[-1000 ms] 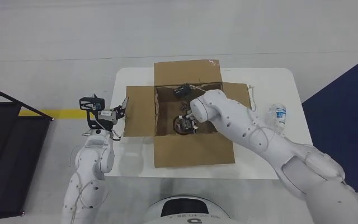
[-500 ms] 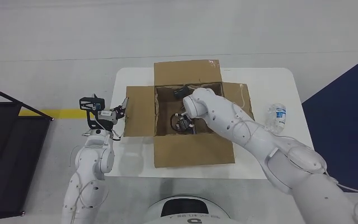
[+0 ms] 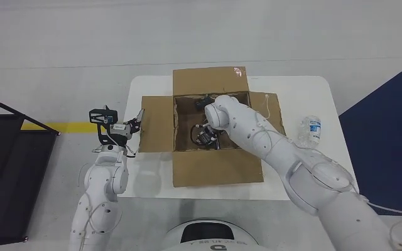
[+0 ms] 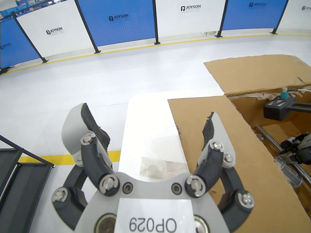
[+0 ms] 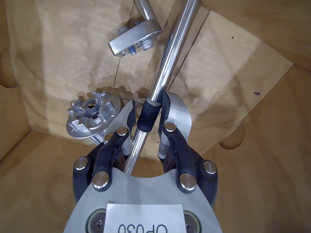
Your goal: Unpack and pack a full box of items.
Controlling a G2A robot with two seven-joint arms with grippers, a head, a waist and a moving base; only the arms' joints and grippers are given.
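Note:
An open cardboard box sits in the middle of the white table. My right arm goes down into it, and my right gripper is closing on the black-taped band of a shiny metal rod that leans across the box floor. Beside the rod lie a metal bracket with a pin and bolts and a toothed metal disc. My left gripper is open and holds nothing; it hangs over the table's left edge by the box's left flap.
A black camera with a teal cap, fixed to my right wrist, is at the far side of the box. A clear water bottle lies on the table right of the box. A white cable rests on the right flap.
My right arm has swung left and further into the box, with the gripper staying over the parts inside. The left arm has not moved.

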